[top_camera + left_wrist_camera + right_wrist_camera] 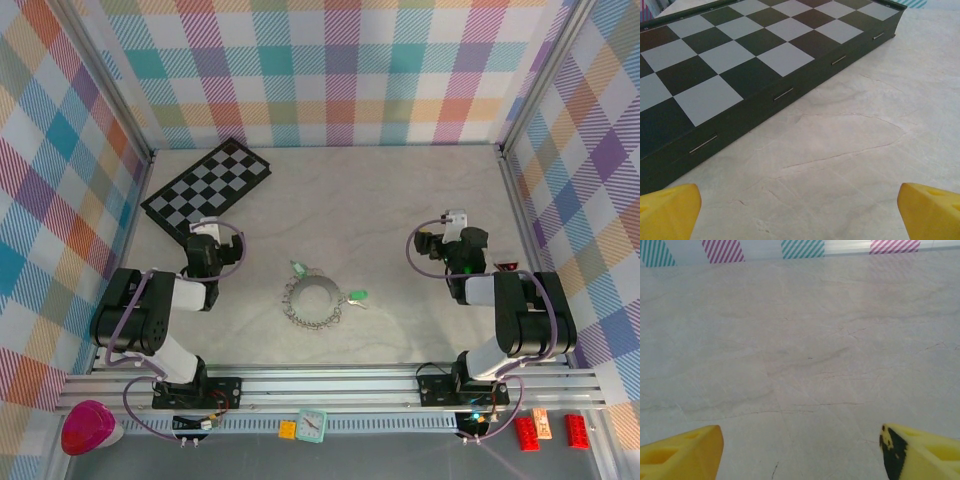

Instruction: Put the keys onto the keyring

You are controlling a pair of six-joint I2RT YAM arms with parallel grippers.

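Note:
The keyring (313, 304), a grey ring with a jagged rim, lies flat at the middle of the table. One of the keys (299, 268) has its green head at the ring's far edge. The other (356, 296) lies at its right edge. Whether either is threaded on the ring I cannot tell. My left gripper (205, 228) is well to the left of the ring, pointing at the chessboard, its yellow fingertips (667, 212) wide apart over bare table. My right gripper (449, 226) is off to the ring's right, also open with nothing between its fingertips (680, 452).
A folded chessboard (208, 185) lies at the back left, and its side wall (785, 92) is just ahead of the left gripper. Checked walls close in the table. A pink cup (88, 427), a small clock (312, 424) and red bricks (525, 432) sit below the front rail.

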